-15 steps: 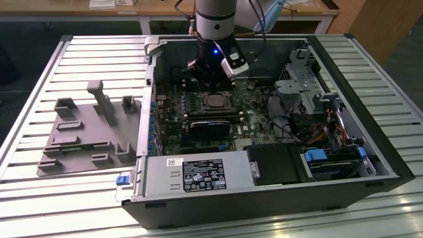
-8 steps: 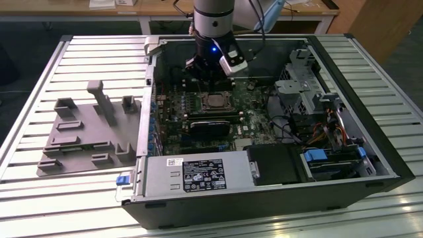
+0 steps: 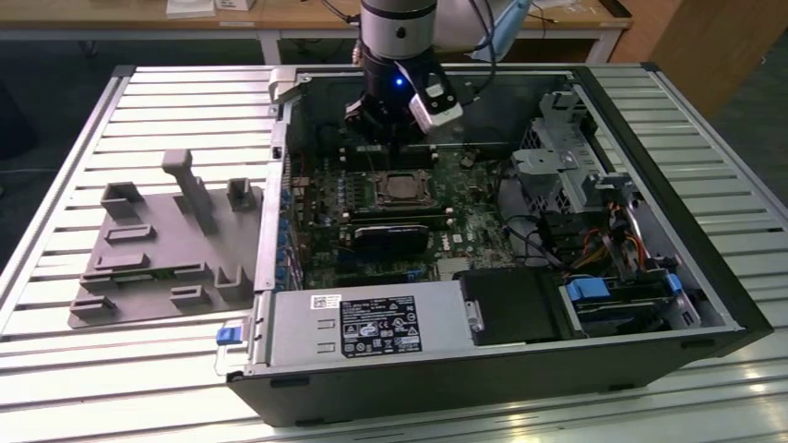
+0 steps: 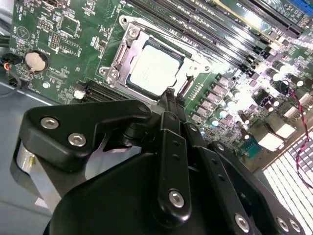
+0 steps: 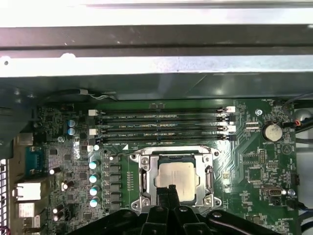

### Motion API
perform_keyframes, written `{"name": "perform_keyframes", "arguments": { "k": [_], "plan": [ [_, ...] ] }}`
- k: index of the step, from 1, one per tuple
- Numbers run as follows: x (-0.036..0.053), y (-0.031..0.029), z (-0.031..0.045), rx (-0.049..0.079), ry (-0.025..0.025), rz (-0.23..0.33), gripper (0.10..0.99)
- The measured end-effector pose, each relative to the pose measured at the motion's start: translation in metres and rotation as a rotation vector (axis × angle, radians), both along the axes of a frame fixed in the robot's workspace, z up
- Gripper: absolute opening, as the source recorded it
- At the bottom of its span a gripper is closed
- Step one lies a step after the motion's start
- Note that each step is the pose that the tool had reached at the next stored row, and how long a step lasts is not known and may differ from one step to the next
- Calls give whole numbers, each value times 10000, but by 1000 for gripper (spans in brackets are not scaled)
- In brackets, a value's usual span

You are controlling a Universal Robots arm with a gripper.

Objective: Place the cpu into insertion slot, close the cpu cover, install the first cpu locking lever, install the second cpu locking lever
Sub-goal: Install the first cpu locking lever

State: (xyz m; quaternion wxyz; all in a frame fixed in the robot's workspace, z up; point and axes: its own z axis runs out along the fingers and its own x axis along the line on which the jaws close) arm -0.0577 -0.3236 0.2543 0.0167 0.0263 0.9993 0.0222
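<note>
The cpu [image 4: 152,69] lies flat in the insertion slot [image 4: 119,55] on the green board, its silver top showing through the window of the cpu cover [image 4: 194,60], which lies down around it. My gripper [image 4: 169,94] is shut, with its black fingertips pressed together just over the socket's near edge and nothing visible between them. In the first wrist view the cpu [image 5: 178,176] sits inside the cover [image 5: 206,178], and the gripper [image 5: 169,190] overlaps its lower edge. In the exterior view the gripper [image 3: 391,152] hangs inside the open case, just behind the cpu [image 3: 400,187].
A black rectangular block [image 3: 394,235] sits on the board in front of the socket. Memory slots [image 5: 161,125] run along its far side. A power supply [image 3: 369,328] and drive cage [image 3: 573,171] crowd the case. A grey fixture plate [image 3: 154,254] lies on the slatted table.
</note>
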Motion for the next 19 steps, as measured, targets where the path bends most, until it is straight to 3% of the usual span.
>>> {"name": "perform_keyframes", "arguments": {
  "k": [6, 19],
  "plan": [
    [-58, 0, 7, 0, -18, 1, 102],
    [-347, 0, 7, 1, -52, -1, 102]
  ]
}}
